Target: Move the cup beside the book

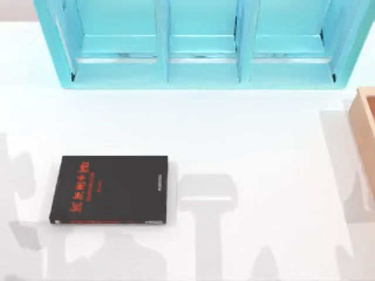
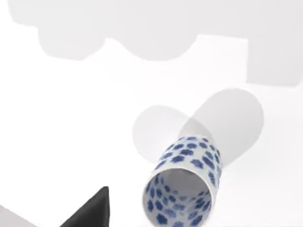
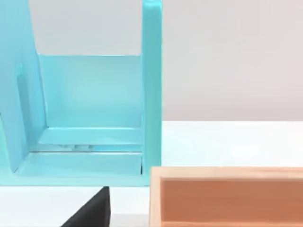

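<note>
1. The cup [image 2: 182, 187], white with blue flowers, stands upright on the white table [image 2: 71, 118] below the left wrist camera.
2. A dark finger [image 2: 92, 210] of the left gripper lies near the cup; I cannot tell whether the gripper is open.
3. The book [image 1: 110, 189] lies flat at eight o'clock on the table.
4. A turquoise shelf [image 1: 202, 44] stands at twelve o'clock, and a wooden box [image 1: 364, 132] at three o'clock.
5. In the right wrist view a dark finger [image 3: 92, 210] faces the shelf and box; I cannot tell that gripper's opening either.
</note>
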{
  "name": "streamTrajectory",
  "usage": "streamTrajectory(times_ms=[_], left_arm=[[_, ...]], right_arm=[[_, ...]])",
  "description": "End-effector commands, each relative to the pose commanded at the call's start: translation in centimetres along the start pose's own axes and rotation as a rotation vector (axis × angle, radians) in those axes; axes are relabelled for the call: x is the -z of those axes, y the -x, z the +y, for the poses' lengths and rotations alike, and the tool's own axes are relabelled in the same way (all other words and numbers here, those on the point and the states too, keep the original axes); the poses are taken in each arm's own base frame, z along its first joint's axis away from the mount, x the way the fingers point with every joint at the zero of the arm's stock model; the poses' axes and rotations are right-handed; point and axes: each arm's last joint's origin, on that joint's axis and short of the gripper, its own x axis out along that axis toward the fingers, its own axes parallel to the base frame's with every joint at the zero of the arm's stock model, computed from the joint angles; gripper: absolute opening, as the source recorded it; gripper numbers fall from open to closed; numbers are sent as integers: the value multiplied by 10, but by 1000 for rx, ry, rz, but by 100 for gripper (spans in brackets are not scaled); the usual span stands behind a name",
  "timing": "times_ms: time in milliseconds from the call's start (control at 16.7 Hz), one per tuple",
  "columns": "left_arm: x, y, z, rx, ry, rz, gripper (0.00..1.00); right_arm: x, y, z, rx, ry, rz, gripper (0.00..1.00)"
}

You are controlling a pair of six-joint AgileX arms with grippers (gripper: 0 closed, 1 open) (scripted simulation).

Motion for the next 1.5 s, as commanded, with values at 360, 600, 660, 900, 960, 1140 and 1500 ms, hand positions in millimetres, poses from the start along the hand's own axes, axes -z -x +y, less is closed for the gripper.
streamTrajectory(times_ms=[360, 600, 660, 900, 960, 1140, 1500], left_arm=[[39, -9, 51, 243, -308, -12, 100], [56, -12, 66, 299, -387, -37, 100], [58, -12, 67, 302, -391, -39, 100], [56, -12, 67, 299, -395, -38, 100], [56, -13, 66, 299, -394, -39, 100], [57, -31, 63, 305, -391, -40, 100], [60, -94, 45, 297, -391, -37, 100]], right_arm=[[0, 0, 0, 0, 0, 0, 100], [0, 0, 0, 0, 0, 0, 100], [0, 0, 0, 0, 0, 0, 100], [0, 0, 0, 0, 0, 0, 100], [0, 0, 0, 0, 0, 0, 100], [0, 0, 0, 0, 0, 0, 100], [0, 0, 0, 0, 0, 0, 100]])
